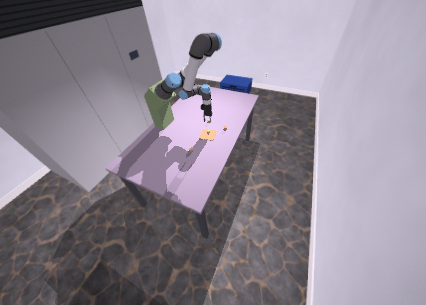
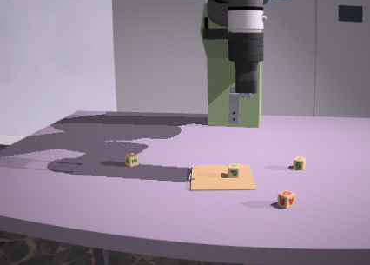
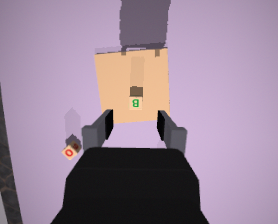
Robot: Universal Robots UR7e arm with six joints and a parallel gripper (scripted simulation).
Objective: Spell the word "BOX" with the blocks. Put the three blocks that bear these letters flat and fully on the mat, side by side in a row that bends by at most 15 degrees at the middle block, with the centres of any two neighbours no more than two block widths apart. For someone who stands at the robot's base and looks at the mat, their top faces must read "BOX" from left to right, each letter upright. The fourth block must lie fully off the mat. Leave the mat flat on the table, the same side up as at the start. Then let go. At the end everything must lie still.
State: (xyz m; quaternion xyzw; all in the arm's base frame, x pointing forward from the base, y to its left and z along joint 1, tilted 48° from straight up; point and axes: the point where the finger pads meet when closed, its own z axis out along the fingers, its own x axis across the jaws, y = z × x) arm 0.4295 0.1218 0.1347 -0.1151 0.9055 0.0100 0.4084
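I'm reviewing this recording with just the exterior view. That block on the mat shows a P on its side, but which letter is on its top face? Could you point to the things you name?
Observer: The block (image 1: 208, 132) (image 2: 234, 170) (image 3: 135, 103) has a green B on top.
Operator: I can make out only one finger. Is the gripper open?
Observer: Yes, the gripper (image 1: 207, 119) (image 2: 234, 122) (image 3: 135, 119) has two fingers standing wide apart.
Operator: Anything beyond the table, outside my shot?
Observer: A blue box (image 1: 236, 83), past one end.

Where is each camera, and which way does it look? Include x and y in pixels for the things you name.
Top: high up, looking down over the table (image 1: 235, 108); the whole arm (image 1: 191, 70) shows.
Exterior: across the table (image 2: 109, 211), facing the arm's stand (image 2: 221, 76); arm and gripper (image 2: 234, 120) show.
Wrist: on the arm's end, looking down past the gripper's fingers.
All three share the orange mat (image 1: 204, 138) (image 2: 213, 183) (image 3: 117, 75).
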